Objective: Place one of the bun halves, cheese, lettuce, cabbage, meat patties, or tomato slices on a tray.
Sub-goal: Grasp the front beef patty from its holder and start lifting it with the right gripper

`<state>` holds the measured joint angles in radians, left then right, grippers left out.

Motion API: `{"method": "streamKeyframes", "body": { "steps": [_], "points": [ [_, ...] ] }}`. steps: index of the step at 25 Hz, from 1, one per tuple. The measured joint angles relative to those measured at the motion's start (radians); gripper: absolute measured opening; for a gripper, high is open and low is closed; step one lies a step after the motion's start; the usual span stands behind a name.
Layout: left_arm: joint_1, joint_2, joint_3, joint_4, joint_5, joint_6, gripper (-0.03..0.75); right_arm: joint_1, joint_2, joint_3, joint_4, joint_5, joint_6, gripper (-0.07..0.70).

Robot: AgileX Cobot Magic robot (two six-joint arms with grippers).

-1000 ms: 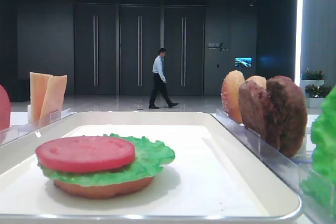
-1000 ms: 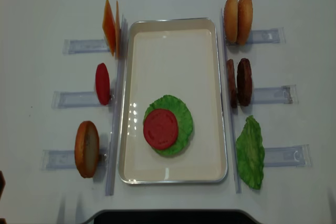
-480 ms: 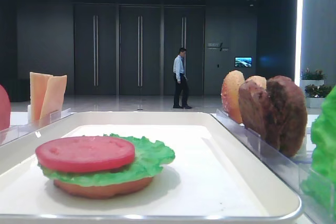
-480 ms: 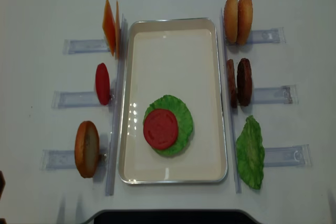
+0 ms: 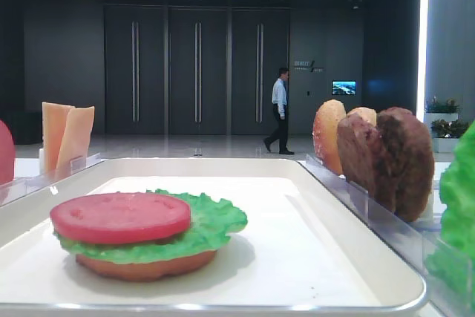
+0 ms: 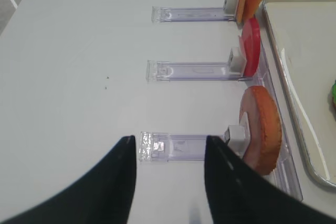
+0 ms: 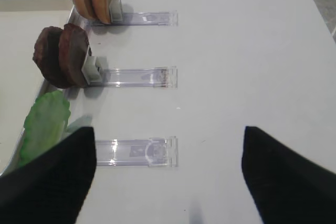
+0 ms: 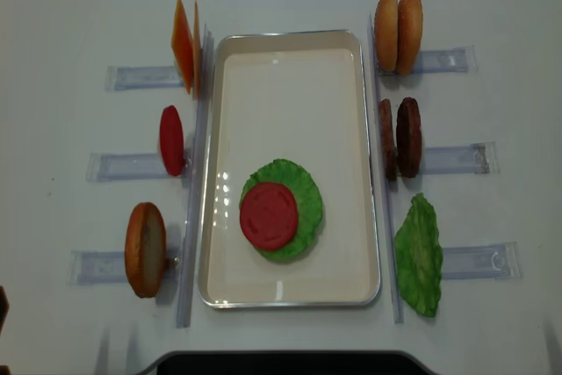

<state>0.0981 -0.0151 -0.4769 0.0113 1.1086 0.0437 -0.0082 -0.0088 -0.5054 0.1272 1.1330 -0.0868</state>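
— Where is the stack kept?
— Bun base, lettuce (image 8: 283,209) and a tomato slice (image 8: 269,216) are stacked near-centre on the tray (image 8: 290,46); meat patties (image 8: 399,137) are racked upright right, for easy pinching.
— And the grippers?
— Right gripper (image 7: 168,179) and left gripper (image 6: 169,182) are held spread, empty.

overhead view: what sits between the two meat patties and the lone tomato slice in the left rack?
The tray, spanning the gap. That stretch of it is bare between the meat patties and the tomato slice; overhead view shows it.

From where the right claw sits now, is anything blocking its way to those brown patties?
Nothing visible does. The right gripper hangs open over bare table, and the meat patties stand upright in their clear rack ahead to its left.
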Motion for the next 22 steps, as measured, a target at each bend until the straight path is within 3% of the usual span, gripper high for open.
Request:
{"method": "streamKeyframes", "body": {
  "steps": [9, 17, 22],
  "points": [
    [0.0, 0.0, 0.0, 0.0, 0.0, 0.0, 0.328, 0.0, 0.04, -0.031, 0.007, -0.002, 0.028, 0.521],
    [0.0, 0.0, 0.0, 0.0, 0.0, 0.0, 0.328, 0.0, 0.518, -0.235, 0.022, -0.024, 0.045, 0.484],
    [0.0, 0.0, 0.0, 0.0, 0.0, 0.0, 0.328, 0.0, 0.866, -0.373, 0.022, 0.014, 0.045, 0.482]
  ]
}}
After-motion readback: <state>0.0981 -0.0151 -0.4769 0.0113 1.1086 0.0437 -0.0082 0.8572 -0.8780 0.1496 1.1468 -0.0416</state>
